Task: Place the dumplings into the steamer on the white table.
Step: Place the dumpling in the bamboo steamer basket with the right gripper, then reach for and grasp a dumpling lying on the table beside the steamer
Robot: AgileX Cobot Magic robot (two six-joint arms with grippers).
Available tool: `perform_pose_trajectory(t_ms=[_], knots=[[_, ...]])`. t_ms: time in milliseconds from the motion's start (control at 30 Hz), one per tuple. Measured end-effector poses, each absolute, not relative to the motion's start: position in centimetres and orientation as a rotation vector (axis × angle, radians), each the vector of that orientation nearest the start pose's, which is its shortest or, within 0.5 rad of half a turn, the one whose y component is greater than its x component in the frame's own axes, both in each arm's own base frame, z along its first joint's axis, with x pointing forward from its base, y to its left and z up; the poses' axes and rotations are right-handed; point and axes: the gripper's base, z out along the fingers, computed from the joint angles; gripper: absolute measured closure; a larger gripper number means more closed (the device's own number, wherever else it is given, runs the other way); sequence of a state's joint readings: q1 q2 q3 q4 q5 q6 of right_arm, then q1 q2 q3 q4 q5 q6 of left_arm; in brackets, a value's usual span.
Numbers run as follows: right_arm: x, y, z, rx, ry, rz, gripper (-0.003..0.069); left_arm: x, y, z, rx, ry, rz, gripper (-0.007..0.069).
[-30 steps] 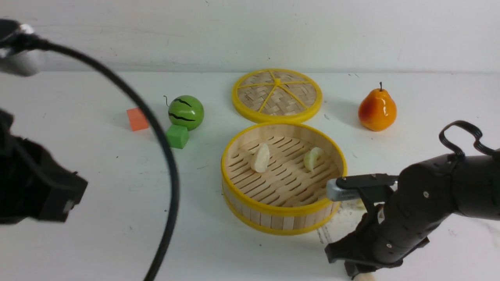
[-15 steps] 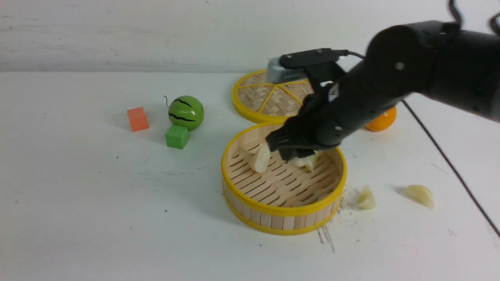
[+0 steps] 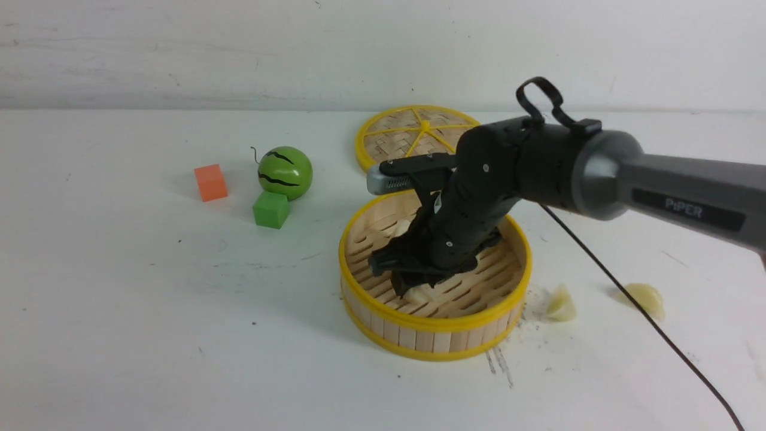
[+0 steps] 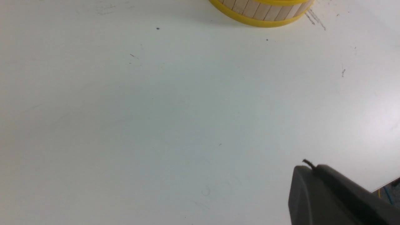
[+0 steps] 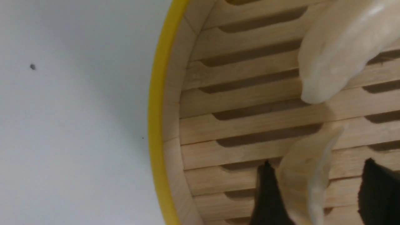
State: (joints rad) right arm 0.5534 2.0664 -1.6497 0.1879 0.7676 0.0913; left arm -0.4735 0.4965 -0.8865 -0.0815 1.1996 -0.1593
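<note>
The steamer (image 3: 432,326) stands mid-table on the white table (image 3: 149,311). My right gripper (image 3: 413,281) is down inside it, jaws open. In the right wrist view (image 5: 318,161) a dumpling (image 5: 304,184) lies on the slatted floor between the fingers (image 5: 268,193); it leans on one and stands clear of the other. A second dumpling (image 5: 337,47) lies further along the floor. Two more dumplings (image 3: 561,303) (image 3: 643,297) lie on the table right of the steamer. My left gripper (image 4: 307,167) is shut and empty over bare table, well away from the steamer's wall (image 4: 262,14).
The flat woven lid (image 3: 413,129) lies behind the steamer. A green watermelon ball (image 3: 285,172), a green cube (image 3: 271,209) and an orange cube (image 3: 210,182) sit at the left. The right arm's cable (image 3: 646,317) trails across the table near the loose dumplings.
My right arm swung from the table's front right to over the steamer and lowered into it with a dumpling. My left arm left the front view.
</note>
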Motion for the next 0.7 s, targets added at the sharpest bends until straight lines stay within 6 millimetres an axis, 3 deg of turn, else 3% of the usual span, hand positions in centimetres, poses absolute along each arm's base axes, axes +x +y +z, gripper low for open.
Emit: perform_pose_trajectory(t_ms=[133,233,300,400,433,500,600,700], knots=[[36.8,23.8,25.4,-0.538,2.661,0.374,0.012,4.2,-2.9,36.6,0.37,2.298,-0.425,0.0638],[35.1,21.6,29.4,-0.567,2.639,0.301,0.0088,4.2,-2.9,36.6,0.371,2.297,-0.425,0.0638],[34.0,19.8,30.2,-0.563,2.656,0.257,0.0083,4.2,-2.9,36.6,0.37,2.295,-0.425,0.0638],[32.7,16.3,29.5,-0.487,2.701,0.213,0.0086,4.3,-3.0,36.7,0.368,2.284,-0.428,0.0638],[32.7,16.3,29.5,-0.487,2.701,0.213,0.0086,4.3,-3.0,36.7,0.368,2.283,-0.429,0.0638],[32.4,13.7,27.3,-0.375,2.742,0.191,0.0097,4.3,-3.0,36.7,0.367,2.279,-0.43,0.0638],[32.7,11.4,25.6,-0.253,2.761,0.185,0.0108,4.3,-3.0,36.8,0.367,2.278,-0.43,0.0638],[34.3,8.6,23.5,-0.071,2.755,0.211,0.0114,4.3,-3.0,36.8,0.366,2.276,-0.43,0.0638]])
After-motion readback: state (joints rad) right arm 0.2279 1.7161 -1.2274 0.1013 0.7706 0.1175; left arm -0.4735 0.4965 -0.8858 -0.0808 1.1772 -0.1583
